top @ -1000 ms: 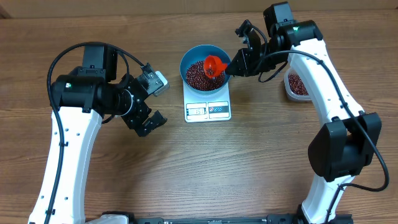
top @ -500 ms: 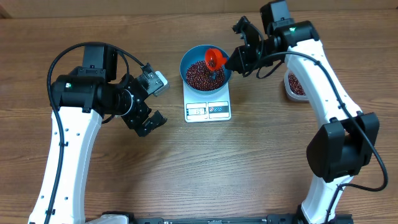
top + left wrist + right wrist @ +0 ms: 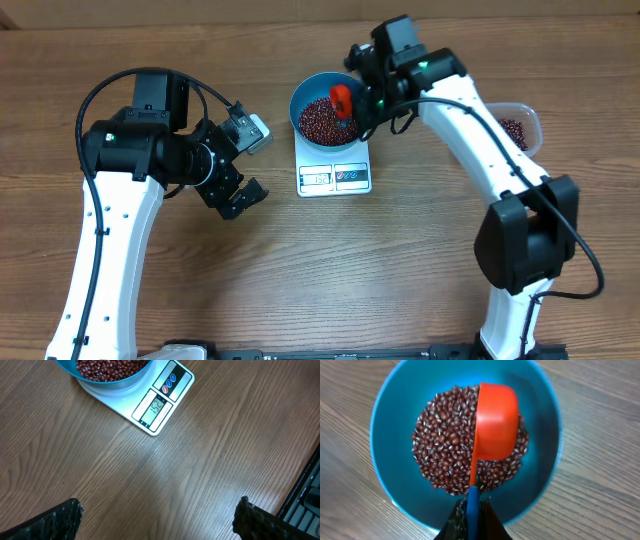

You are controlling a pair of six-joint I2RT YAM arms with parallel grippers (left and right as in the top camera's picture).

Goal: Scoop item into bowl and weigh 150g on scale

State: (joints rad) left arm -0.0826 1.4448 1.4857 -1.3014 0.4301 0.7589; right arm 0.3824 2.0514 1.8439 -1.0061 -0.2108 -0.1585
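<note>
Right gripper (image 3: 472, 516) clamped tight on blue handle of small red scoop (image 3: 495, 420), jaws nearly together round it. Scoop hangs over the blue bowl (image 3: 390, 435), tipped so its closed back faces the wrist cam; mouth not visible. Can't tell if the rim touches the heap.

Beans (image 3: 445, 455) – dark red-brown, loose pile covering bowl bottom, blue wall bare all round above them. None seen on the table (image 3: 400, 260) nr the bowl.

Bowl sits on far part of the white scale (image 3: 160, 405), overhanging it at the sides. Display + three round buttons on scale's near edge are uncovered; display reads 152 in left wrist view.

Left gripper (image 3: 240, 198) spread wide, nothing between the fingers. It hovers over bare wood left of and a bit nearer than the scale, well apart from it. Both fingertips (image 3: 60, 520) show at the bottom corners of its own cam, tabletop between them.

Clear plastic tub (image 3: 515, 125) at far right – some beans inside, well apart from bowl, right arm passing between.
</note>
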